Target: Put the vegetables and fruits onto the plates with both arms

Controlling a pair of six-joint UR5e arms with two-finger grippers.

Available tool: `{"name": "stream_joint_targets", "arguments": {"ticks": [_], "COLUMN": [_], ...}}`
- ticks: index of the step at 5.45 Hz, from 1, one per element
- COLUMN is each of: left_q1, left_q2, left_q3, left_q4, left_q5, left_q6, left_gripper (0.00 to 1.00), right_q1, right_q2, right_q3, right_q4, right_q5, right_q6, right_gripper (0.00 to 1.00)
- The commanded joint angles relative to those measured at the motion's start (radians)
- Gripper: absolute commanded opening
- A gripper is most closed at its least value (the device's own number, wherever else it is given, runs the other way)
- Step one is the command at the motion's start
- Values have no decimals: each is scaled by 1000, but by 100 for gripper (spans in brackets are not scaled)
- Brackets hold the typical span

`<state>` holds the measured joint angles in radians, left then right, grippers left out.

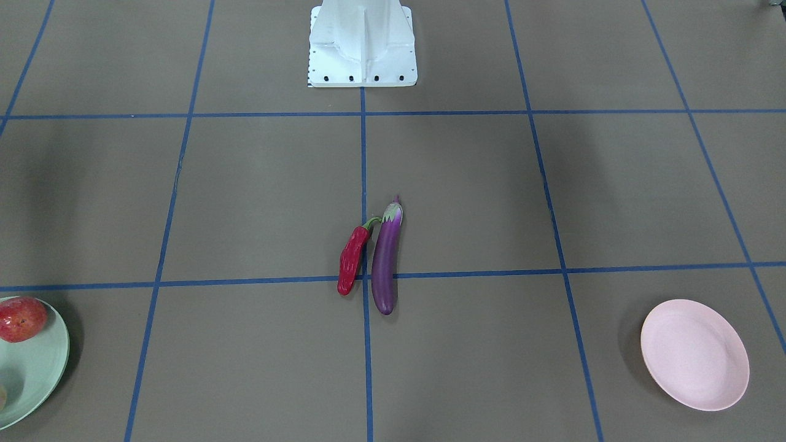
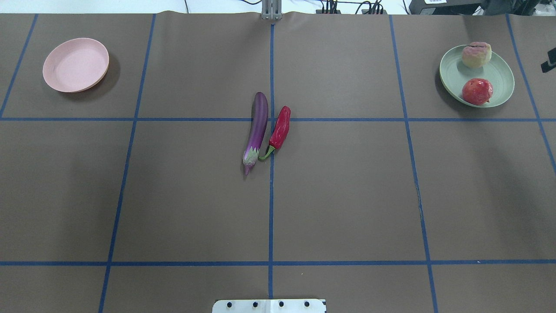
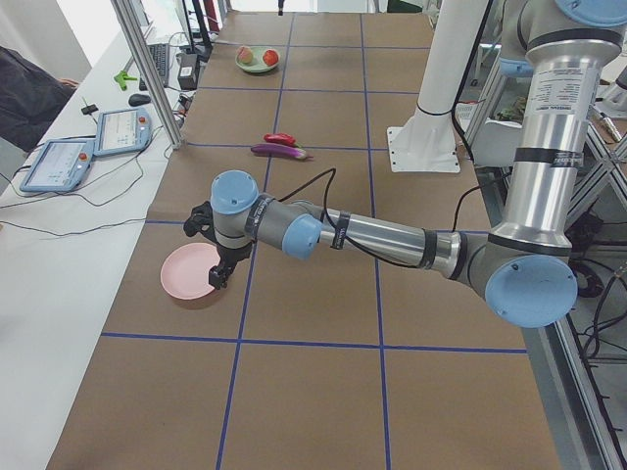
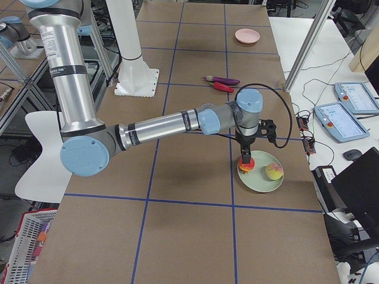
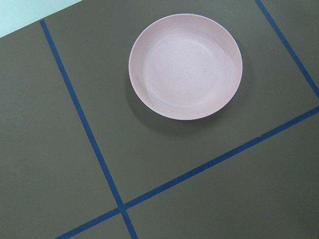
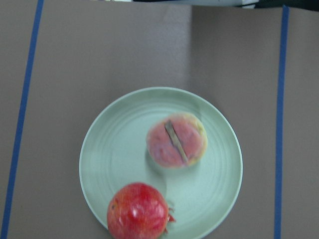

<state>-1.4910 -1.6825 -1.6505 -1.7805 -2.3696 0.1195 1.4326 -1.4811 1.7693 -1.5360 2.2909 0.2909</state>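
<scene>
The purple eggplant (image 2: 257,126) and the red chili (image 2: 280,128) lie side by side, touching, at the table's middle; the front view also shows the eggplant (image 1: 385,261) and the chili (image 1: 352,261). The red apple-like ball (image 6: 137,211) and the peach (image 6: 177,140) rest on the mint green plate (image 6: 114,154). The pink plate (image 5: 185,65) is bare. My left gripper (image 3: 220,269) hangs over the pink plate (image 3: 186,276). My right gripper (image 4: 246,160) hangs well above the red ball on the green plate (image 4: 257,182). Only the side views show the grippers, and both are open.
The white pedestal base (image 1: 362,46) stands at the robot's side of the table. Blue tape lines grid the brown table cover. Tablets (image 3: 59,162) and cables lie on the white bench beyond the far edge.
</scene>
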Motion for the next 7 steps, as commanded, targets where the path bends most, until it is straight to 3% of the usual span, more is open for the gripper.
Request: {"name": "stream_joint_targets", "arguments": {"ticks": [1,2,5,7], "left_q1": [1,65,421,667], "left_q2": [-38,-86,-374,-540], "left_q3": [0,-12,14,84], "left_q4": [3,12,20,16], "left_q5": [3,3,33,287], "left_q6": [-131,-276,-753,-999], "left_gripper": [100,100,100,100], "right_q1": [87,104,104,104], "right_q2": [-254,-299,-294,-292], "right_q3": [138,125,111,113], "right_q4": [-26,-21,-21,-21], "right_q5": [-11,-10,-5,-4], "right_q6": [-214,-223,-213,-211], "right_gripper": [100,100,100,100]}}
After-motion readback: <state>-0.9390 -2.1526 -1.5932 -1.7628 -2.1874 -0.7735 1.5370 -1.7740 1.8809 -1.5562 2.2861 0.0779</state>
